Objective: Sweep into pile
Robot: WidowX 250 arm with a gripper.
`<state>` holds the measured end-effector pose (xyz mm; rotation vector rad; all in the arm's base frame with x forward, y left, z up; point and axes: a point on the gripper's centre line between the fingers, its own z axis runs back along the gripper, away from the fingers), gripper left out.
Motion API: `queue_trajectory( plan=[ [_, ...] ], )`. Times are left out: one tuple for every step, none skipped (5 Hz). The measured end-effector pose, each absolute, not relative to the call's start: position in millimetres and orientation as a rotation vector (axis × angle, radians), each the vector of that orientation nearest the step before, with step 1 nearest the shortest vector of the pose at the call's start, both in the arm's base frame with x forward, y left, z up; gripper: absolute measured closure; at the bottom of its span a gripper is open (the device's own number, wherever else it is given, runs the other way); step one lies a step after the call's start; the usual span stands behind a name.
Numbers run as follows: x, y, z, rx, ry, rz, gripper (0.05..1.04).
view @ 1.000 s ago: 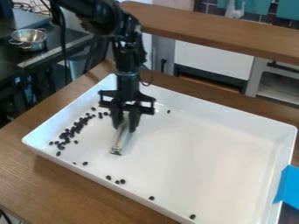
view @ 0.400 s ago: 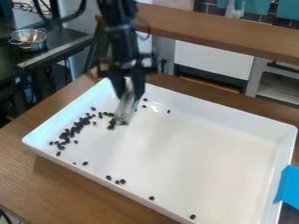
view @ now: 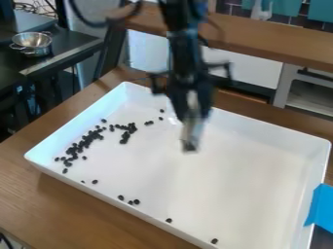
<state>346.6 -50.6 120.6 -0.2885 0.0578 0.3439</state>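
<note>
White tray (view: 260, 170) holds black beans (view: 123, 140), most clustered toward its left side, some scattered along its near edge; over its far part, the gripper (view: 191, 113) clasps a sweeping tool (view: 190, 133).

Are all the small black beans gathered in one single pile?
No, several small black beans lie scattered along the white tray's near edge.

There was one white tray (view: 240, 170), one metal colander (view: 32, 43), one piece of blue tape (view: 320, 208), one gripper (view: 191, 107) and one sweeping tool (view: 191, 133). Black beans (view: 214, 241) numbered in the dozens, too bunched for an exact count.
</note>
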Motion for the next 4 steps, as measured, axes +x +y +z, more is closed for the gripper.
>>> queue_trajectory(
  plan=[
    [343,-98,104,-0.266,0.035,0.331,0.709],
    [340,-122,81,-0.230,0.024,0.324,0.709],
    [339,-129,65,-0.192,0.005,0.323,0.709],
    [336,-124,54,-0.154,-0.012,0.324,0.709]
  ],
)
